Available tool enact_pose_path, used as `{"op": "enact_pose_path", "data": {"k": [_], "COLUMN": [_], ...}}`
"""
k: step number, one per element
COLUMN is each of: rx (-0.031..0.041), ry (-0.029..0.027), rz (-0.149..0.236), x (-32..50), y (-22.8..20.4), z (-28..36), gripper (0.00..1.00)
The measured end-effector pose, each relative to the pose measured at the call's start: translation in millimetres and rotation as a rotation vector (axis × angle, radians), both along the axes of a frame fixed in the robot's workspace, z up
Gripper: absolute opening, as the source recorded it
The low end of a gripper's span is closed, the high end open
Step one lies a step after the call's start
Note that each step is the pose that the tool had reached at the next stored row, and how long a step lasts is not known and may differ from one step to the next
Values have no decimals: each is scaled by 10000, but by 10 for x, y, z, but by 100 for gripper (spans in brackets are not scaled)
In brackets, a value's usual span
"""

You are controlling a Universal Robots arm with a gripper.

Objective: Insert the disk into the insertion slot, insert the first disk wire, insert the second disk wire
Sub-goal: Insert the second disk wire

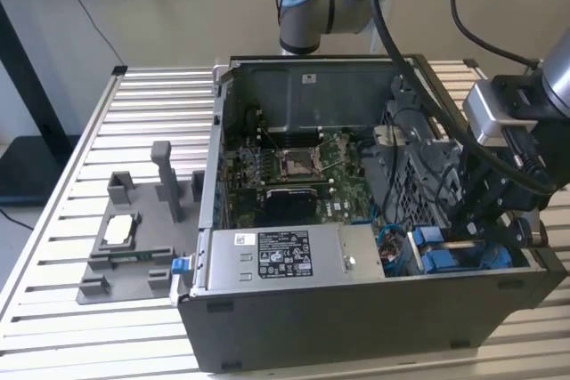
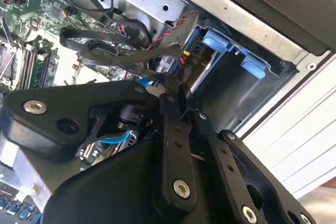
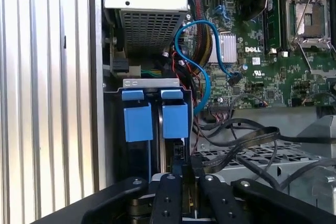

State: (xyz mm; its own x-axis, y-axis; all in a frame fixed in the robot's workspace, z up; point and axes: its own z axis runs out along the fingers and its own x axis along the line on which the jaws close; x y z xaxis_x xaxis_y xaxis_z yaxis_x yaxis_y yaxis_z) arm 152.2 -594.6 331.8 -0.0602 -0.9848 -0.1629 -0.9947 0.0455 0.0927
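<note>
The fingers [image 3: 169,192] are drawn close together with only a thin gap between them. Their tips sit at a small dark plug [image 3: 179,153] on a flat black cable [image 3: 247,137], but I cannot tell whether they actually clamp it. The gripper [image 3: 186,174] reaches down into the near corner of the open computer case [image 1: 356,327], on the exterior view's right.

Just beyond the tips is the insertion slot [image 3: 152,82], a dark bay under a metal bracket. The disk [image 3: 175,121] is seated in it, and the 2 bright blue tabs of its frame stand side by side at the bay's edge.

A thin blue wire [image 3: 202,72] loops from beside the tabs over to the green motherboard [image 3: 273,72]. A silver power-supply box [image 1: 285,260] lies along the near wall, to the exterior view's left of the slot.

Outside the case, on the slatted table [image 1: 151,104] at the exterior view's left, a grey fixture [image 1: 134,251] holds a small silver chip [image 1: 118,231].
</note>
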Motion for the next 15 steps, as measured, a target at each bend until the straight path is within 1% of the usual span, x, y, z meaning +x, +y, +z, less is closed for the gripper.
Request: {"op": "enact_pose_path", "data": {"k": [1, 4, 7, 10, 15], "rx": [-1, -4, -7, -7, -7], "ry": [1, 4, 14, 27, 42], "rz": [0, 0, -2, -1, -1], "x": [0, -1, -1, -1, -1], "y": [0, 0, 0, 0, 0], "z": [0, 24, 71, 123, 245], "gripper": [24, 24, 24, 24, 24]}}
